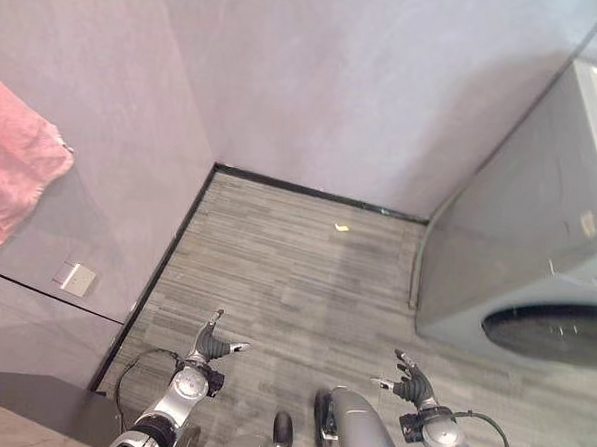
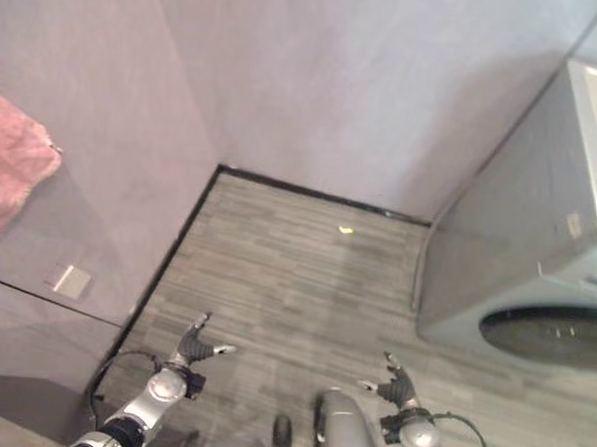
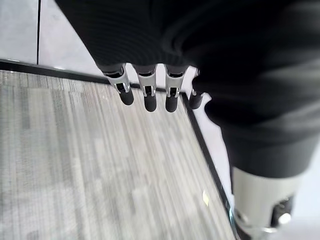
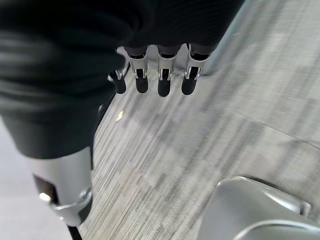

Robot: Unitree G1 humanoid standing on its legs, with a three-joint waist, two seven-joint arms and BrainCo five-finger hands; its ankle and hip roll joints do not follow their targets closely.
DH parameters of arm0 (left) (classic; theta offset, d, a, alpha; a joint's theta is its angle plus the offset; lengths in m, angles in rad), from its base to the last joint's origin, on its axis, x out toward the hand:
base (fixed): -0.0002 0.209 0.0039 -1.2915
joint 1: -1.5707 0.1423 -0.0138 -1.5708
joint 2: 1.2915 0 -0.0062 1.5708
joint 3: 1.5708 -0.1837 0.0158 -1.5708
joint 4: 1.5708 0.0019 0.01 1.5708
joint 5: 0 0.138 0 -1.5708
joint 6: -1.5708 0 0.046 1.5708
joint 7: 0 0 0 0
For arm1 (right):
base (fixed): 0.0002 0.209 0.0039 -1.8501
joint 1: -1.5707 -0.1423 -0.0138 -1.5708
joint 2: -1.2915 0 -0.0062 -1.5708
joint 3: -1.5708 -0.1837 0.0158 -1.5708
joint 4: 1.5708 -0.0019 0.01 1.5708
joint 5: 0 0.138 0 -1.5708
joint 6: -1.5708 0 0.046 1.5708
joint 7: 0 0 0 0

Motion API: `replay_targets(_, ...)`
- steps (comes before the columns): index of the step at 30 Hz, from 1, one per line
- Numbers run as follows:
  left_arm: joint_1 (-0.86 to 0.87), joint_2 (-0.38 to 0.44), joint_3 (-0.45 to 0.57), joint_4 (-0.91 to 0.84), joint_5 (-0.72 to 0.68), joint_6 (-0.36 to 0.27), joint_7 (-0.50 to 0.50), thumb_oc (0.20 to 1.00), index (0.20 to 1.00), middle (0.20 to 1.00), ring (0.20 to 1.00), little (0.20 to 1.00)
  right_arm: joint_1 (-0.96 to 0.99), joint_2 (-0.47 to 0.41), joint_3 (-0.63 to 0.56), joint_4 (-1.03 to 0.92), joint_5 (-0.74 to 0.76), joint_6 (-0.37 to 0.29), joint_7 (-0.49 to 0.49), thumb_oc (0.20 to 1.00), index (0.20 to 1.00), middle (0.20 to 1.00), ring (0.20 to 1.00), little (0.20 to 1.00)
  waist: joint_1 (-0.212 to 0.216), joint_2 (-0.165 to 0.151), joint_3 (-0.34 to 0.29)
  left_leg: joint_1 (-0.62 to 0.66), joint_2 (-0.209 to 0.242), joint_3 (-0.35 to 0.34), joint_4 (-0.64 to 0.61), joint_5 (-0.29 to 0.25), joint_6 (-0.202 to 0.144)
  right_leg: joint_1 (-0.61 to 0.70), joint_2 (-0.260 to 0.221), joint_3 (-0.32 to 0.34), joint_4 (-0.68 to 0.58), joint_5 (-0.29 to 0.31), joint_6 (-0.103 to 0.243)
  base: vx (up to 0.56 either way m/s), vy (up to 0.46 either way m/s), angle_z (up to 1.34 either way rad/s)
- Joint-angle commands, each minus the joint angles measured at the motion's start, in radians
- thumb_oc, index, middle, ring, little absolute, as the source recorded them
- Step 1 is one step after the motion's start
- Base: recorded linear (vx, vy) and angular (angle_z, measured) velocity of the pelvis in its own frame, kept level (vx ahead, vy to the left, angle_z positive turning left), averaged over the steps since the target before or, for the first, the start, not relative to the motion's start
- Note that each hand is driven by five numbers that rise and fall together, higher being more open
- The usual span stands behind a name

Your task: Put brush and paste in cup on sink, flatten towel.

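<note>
A pink towel (image 1: 16, 164) hangs bunched against the grey wall at the far left, its lower edge uneven. My left hand (image 1: 212, 344) hangs low at the lower left over the grey plank floor, fingers relaxed and holding nothing. My right hand (image 1: 410, 382) hangs at the lower right, also open and empty. In the left wrist view the fingers (image 3: 145, 95) point out over bare floor; the right wrist view shows the fingers (image 4: 160, 80) the same way.
A grey washing machine (image 1: 527, 256) with a dark round door stands at the right. A small yellow scrap (image 1: 341, 227) lies on the floor near the far wall. A dark counter corner (image 1: 29, 400) sits at the lower left, and a small wall plate (image 1: 75, 278) is below the towel.
</note>
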Motion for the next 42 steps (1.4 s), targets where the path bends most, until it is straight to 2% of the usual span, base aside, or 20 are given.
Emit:
replay_targets(1, 0.006, 0.008, -0.009, -0.007, 0.028, -0.033, 0.001, 1.000, 1.000, 1.000, 1.000, 1.000, -0.003, -0.042, -0.029, -0.031, -0.008, -0.044, -0.009, 1.000, 1.000, 1.000, 1.000, 1.000, 0.004, -0.044, -0.019, -0.089, 0.021, 0.059, 0.050, 0.028, -0.075, 0.079, -0.040, 0.058, -0.196, 0.201, 0.055, 0.41, -0.113, 1.03)
replay_targets(3, -0.003, 0.002, -0.015, 0.006, 0.035, -0.033, 0.002, 1.000, 1.000, 1.000, 1.000, 1.000, -0.002, -0.050, -0.035, -0.034, -0.017, -0.041, -0.007, 1.000, 1.000, 1.000, 1.000, 1.000, -0.013, -0.045, -0.020, -0.050, 0.019, 0.015, 0.049, 0.009, -0.085, 0.050, -0.045, 0.098, -0.230, 0.238, 0.071, 0.42, -0.155, 0.84)
replay_targets(4, 0.001, 0.000, -0.020, 0.011, 0.047, -0.030, 0.005, 1.000, 1.000, 1.000, 1.000, 1.000, 0.001, -0.045, -0.030, -0.027, -0.021, -0.039, -0.004, 1.000, 1.000, 1.000, 1.000, 1.000, -0.009, -0.058, -0.035, -0.033, 0.020, -0.010, 0.066, 0.000, -0.092, 0.089, -0.046, 0.087, -0.232, 0.255, 0.059, 0.41, -0.227, 0.83)
replay_targets(7, -0.005, -0.008, -0.031, 0.032, 0.055, -0.026, 0.001, 1.000, 1.000, 1.000, 1.000, 1.000, -0.010, -0.053, -0.029, -0.018, -0.018, -0.040, -0.002, 1.000, 1.000, 1.000, 1.000, 1.000, -0.009, -0.056, -0.049, -0.040, 0.029, -0.037, 0.127, 0.001, -0.107, 0.113, -0.027, 0.082, -0.213, 0.250, 0.042, 0.29, -0.183, 0.89)
replay_targets(10, -0.002, -0.010, -0.023, 0.022, 0.044, -0.021, 0.002, 1.000, 1.000, 1.000, 1.000, 1.000, -0.015, -0.071, -0.024, -0.019, -0.016, -0.043, -0.002, 1.000, 1.000, 1.000, 1.000, 1.000, -0.002, -0.054, -0.058, -0.078, 0.059, -0.040, 0.235, 0.033, -0.137, 0.149, -0.020, 0.030, -0.197, 0.213, 0.014, 0.22, -0.215, 0.55)
replay_targets(11, -0.010, -0.010, -0.032, 0.010, 0.044, -0.019, 0.001, 1.000, 1.000, 1.000, 1.000, 1.000, -0.018, -0.088, -0.028, -0.032, -0.020, -0.043, -0.010, 1.000, 1.000, 1.000, 1.000, 1.000, 0.004, -0.063, -0.048, -0.135, 0.069, -0.010, 0.340, 0.060, -0.151, 0.169, -0.033, -0.002, -0.192, 0.195, -0.002, 0.18, -0.274, 0.43)
replay_targets(13, -0.022, -0.012, -0.036, 0.001, 0.038, -0.016, 0.004, 1.000, 1.000, 1.000, 1.000, 1.000, -0.021, -0.099, -0.035, -0.019, -0.019, -0.043, -0.021, 1.000, 1.000, 1.000, 1.000, 1.000, 0.000, -0.070, -0.041, -0.173, 0.108, 0.077, 0.364, 0.069, -0.150, 0.190, -0.052, -0.056, -0.191, 0.175, -0.011, 0.10, -0.177, 0.80)
replay_targets(14, -0.022, -0.012, -0.036, 0.001, 0.038, -0.016, 0.004, 1.000, 1.000, 1.000, 1.000, 1.000, -0.021, -0.099, -0.035, -0.019, -0.019, -0.043, -0.021, 1.000, 1.000, 1.000, 1.000, 1.000, 0.000, -0.070, -0.041, -0.173, 0.109, 0.077, 0.365, 0.068, -0.150, 0.190, -0.052, -0.056, -0.191, 0.175, -0.011, 0.06, -0.095, 1.06)
replay_targets(16, -0.035, -0.012, -0.046, -0.013, 0.035, -0.014, 0.006, 1.000, 1.000, 1.000, 1.000, 1.000, -0.010, -0.108, -0.043, -0.009, -0.034, -0.039, -0.039, 1.000, 1.000, 1.000, 1.000, 1.000, -0.009, -0.073, -0.044, -0.172, 0.203, 0.228, 0.285, 0.078, -0.146, 0.214, -0.073, -0.113, -0.199, 0.151, -0.012, 0.08, -0.094, 0.78)
replay_targets(18, -0.044, -0.011, -0.052, -0.013, 0.039, -0.016, 0.003, 1.000, 1.000, 1.000, 1.000, 1.000, 0.006, -0.113, -0.047, -0.007, -0.053, -0.032, -0.040, 1.000, 1.000, 1.000, 1.000, 1.000, -0.004, -0.078, -0.044, -0.186, 0.235, 0.263, 0.203, 0.071, -0.152, 0.234, -0.089, -0.147, -0.205, 0.136, -0.004, 0.13, -0.030, 1.03)
replay_targets(19, -0.043, -0.009, -0.052, -0.006, 0.042, -0.019, 0.007, 1.000, 1.000, 1.000, 1.000, 1.000, 0.013, -0.122, -0.047, 0.002, -0.078, -0.031, -0.039, 1.000, 1.000, 1.000, 1.000, 1.000, 0.005, -0.088, -0.050, -0.227, 0.271, 0.260, 0.169, 0.087, -0.174, 0.261, -0.113, -0.167, -0.212, 0.121, 0.009, 0.15, 0.012, 1.11)
replay_targets(21, -0.041, -0.007, -0.051, -0.002, 0.042, -0.018, 0.007, 1.000, 1.000, 1.000, 1.000, 1.000, 0.017, -0.123, -0.048, 0.002, -0.085, -0.030, -0.039, 1.000, 1.000, 1.000, 1.000, 1.000, 0.004, -0.090, -0.050, -0.232, 0.290, 0.267, 0.166, 0.111, -0.186, 0.272, -0.121, -0.179, -0.210, 0.115, 0.008, 0.13, 0.045, 0.36)
replay_targets(23, -0.043, -0.005, -0.051, 0.005, 0.048, -0.017, 0.005, 1.000, 1.000, 1.000, 1.000, 1.000, 0.029, -0.121, -0.052, 0.001, -0.092, -0.029, -0.037, 1.000, 1.000, 1.000, 1.000, 1.000, -0.009, -0.088, -0.056, -0.226, 0.357, 0.376, 0.139, 0.174, -0.210, 0.291, -0.141, -0.217, -0.209, 0.110, 0.010, 0.12, 0.146, 0.40)
replay_targets(24, -0.036, -0.006, -0.051, 0.004, 0.054, -0.014, -0.003, 1.000, 1.000, 1.000, 1.000, 1.000, 0.050, -0.116, -0.053, -0.015, -0.094, -0.023, -0.026, 1.000, 1.000, 1.000, 1.000, 1.000, -0.024, -0.083, -0.064, -0.173, 0.379, 0.445, 0.106, 0.171, -0.225, 0.302, -0.156, -0.244, -0.202, 0.105, 0.017, 0.15, 0.251, 0.60)
replay_targets(27, -0.034, -0.009, -0.053, 0.019, 0.063, -0.017, -0.001, 1.000, 1.000, 1.000, 1.000, 1.000, 0.045, -0.109, -0.047, 0.002, -0.104, -0.020, -0.018, 1.000, 1.000, 1.000, 1.000, 1.000, -0.022, -0.077, -0.077, -0.166, 0.346, 0.409, 0.096, 0.143, -0.215, 0.320, -0.180, -0.252, -0.203, 0.110, 0.030, 0.09, 0.187, 0.51)
replay_targets(32, -0.007, 0.021, -0.066, -0.016, 0.085, -0.025, -0.018, 1.000, 1.000, 1.000, 1.000, 1.000, 0.034, -0.068, -0.054, 0.043, -0.090, -0.013, -0.005, 1.000, 1.000, 1.000, 1.000, 1.000, 0.001, -0.090, -0.088, -0.159, 0.286, 0.384, 0.138, 0.066, -0.175, 0.369, -0.251, -0.238, -0.201, 0.135, 0.061, 0.13, 0.285, 0.15)
replay_targets(35, 0.009, 0.044, -0.075, -0.062, 0.091, -0.031, -0.025, 1.000, 1.000, 1.000, 1.000, 1.000, 0.019, -0.046, -0.035, 0.040, -0.093, -0.013, 0.003, 1.000, 1.000, 1.000, 1.000, 1.000, 0.022, -0.092, -0.093, -0.164, 0.229, 0.356, 0.140, 0.039, -0.149, 0.384, -0.302, -0.249, -0.194, 0.186, 0.083, 0.09, 0.270, 0.24)
replay_targets(37, 0.018, 0.056, -0.084, -0.088, 0.107, -0.037, -0.031, 1.000, 1.000, 1.000, 1.000, 1.000, 0.015, -0.035, -0.025, 0.033, -0.097, -0.015, 0.007, 1.000, 1.000, 1.000, 1.000, 1.000, 0.030, -0.092, -0.099, -0.166, 0.184, 0.332, 0.126, 0.030, -0.130, 0.389, -0.337, -0.249, -0.178, 0.231, 0.097, 0.06, 0.267, 0.30)
replay_targets(40, 0.032, 0.075, -0.103, -0.131, 0.131, -0.040, -0.039, 1.000, 1.000, 1.000, 1.000, 1.000, 0.004, -0.025, -0.005, 0.023, -0.105, -0.015, 0.009, 1.000, 1.000, 1.000, 1.000, 1.000, 0.038, -0.082, -0.100, -0.171, 0.132, 0.303, 0.084, 0.052, -0.098, 0.372, -0.370, -0.256, -0.130, 0.284, 0.086, 0.05, 0.246, 0.70)
replay_targets(42, 0.037, 0.085, -0.111, -0.141, 0.143, -0.042, -0.044, 1.000, 1.000, 1.000, 1.000, 1.000, -0.008, -0.019, 0.014, 0.014, -0.106, -0.016, 0.010, 1.000, 1.000, 1.000, 1.000, 1.000, 0.036, -0.072, -0.094, -0.161, 0.112, 0.271, 0.051, 0.063, -0.087, 0.347, -0.350, -0.210, -0.074, 0.289, 0.079, 0.09, 0.204, 0.74)
